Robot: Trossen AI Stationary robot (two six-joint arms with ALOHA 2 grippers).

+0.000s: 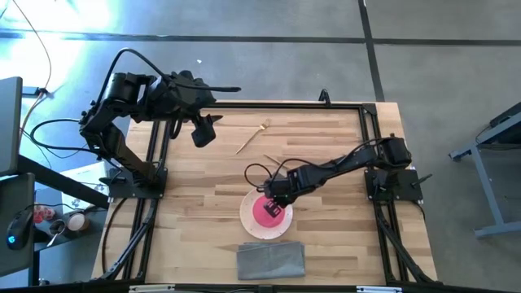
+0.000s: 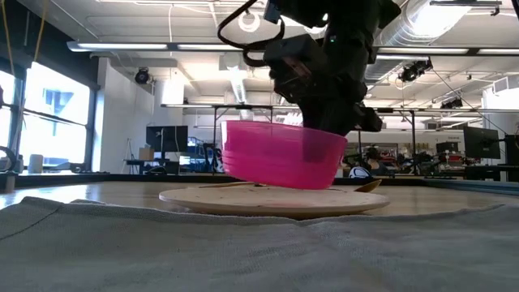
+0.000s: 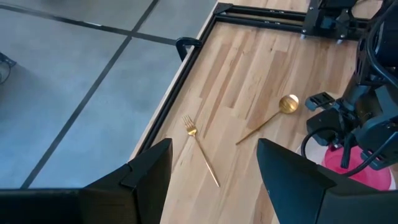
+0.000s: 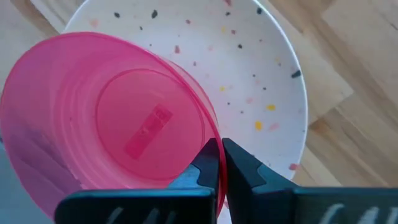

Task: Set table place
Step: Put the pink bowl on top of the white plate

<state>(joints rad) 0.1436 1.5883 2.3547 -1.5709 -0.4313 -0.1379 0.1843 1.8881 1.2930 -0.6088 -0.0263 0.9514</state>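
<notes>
Progress: the plate (image 1: 249,225) lies on the table (image 1: 326,138) near the front edge, just behind the grey cloth (image 1: 271,260). My right gripper (image 4: 220,163) has its fingers closed on the rim of the pink bowl (image 4: 106,118), pinching the wall between them. The low view shows the bowl (image 2: 280,154) tilted and just above the plate (image 2: 276,199); I cannot tell whether its low edge touches. I judge the bowl placement nearly done but not released.

Left to do, by my reckoning: the fork (image 3: 201,150) and spoon (image 3: 267,118) lie loose toward the far side of the table, well apart from the plate, neither beside it yet.

My left gripper (image 3: 214,171) hangs over the far left part of the table, fingers spread, empty, looking down on the fork.

Surface: light wood planks, black rail frame (image 1: 285,107) around. Room: grey floor, desks and monitors beyond, ceiling lights.
</notes>
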